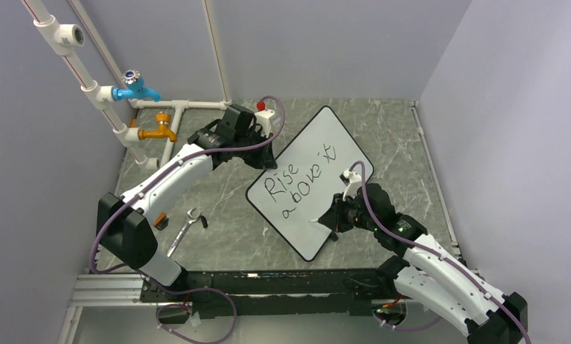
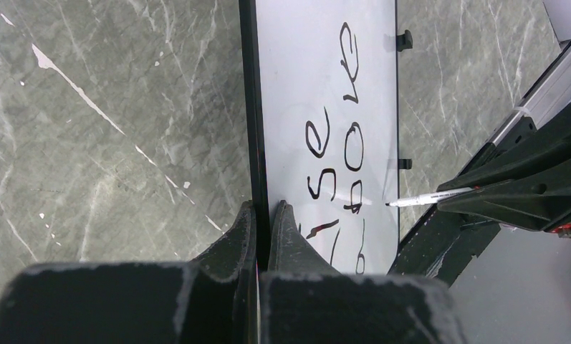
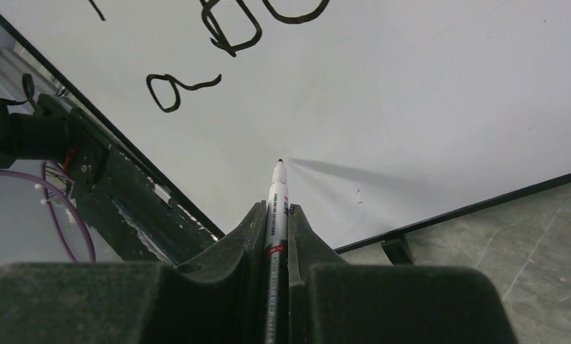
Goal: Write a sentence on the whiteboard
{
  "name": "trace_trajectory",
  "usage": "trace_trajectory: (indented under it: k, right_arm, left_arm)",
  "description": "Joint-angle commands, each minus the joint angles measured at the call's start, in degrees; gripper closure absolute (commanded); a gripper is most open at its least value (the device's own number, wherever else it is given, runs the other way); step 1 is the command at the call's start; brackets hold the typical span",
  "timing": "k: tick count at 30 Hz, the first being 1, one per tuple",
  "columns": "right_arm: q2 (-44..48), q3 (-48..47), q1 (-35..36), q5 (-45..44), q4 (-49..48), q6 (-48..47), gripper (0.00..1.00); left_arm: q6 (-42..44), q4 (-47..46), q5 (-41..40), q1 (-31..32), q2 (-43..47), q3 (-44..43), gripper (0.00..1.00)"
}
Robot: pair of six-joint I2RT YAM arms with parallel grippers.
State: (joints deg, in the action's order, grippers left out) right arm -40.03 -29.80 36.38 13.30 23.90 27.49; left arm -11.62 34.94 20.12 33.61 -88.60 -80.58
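Right wrist view: marker (image 3: 277, 185) in right pincer (image 3: 276, 209), tip on whiteboard (image 3: 425, 86).

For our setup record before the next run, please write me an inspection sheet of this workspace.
Surface: grey marbled table, no spill seen.
Job's things: whiteboard on the table, turned at an angle; sentence reads "Rise above it", blank space below.
Clutter: wrench and a small orange piece near the left arm's base.
Grippers: left gripper shut on the whiteboard's rim; right gripper shut on a marker, tip at the board.
Cables: purple cable runs along each arm.
Surroundings: grey walls; white pipes with a blue tap and a yellow tap, far left.
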Motion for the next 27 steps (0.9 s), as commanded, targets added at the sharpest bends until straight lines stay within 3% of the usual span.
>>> trace_trajectory:
  k: [1, 27]
  right_arm:
    - [-0.6, -0.1, 0.4, -1.4, -3.4, 0.4, 1.00]
    - [-4.5, -0.7, 1.8, 1.4, -6.5, -0.1, 1.00]
  left_arm:
    - [3.5, -0.8, -1.1, 0.5, -0.3, 0.5, 1.00]
    - [3.2, -1.1, -0.4, 0.4, 0.8, 1.1, 1.00]
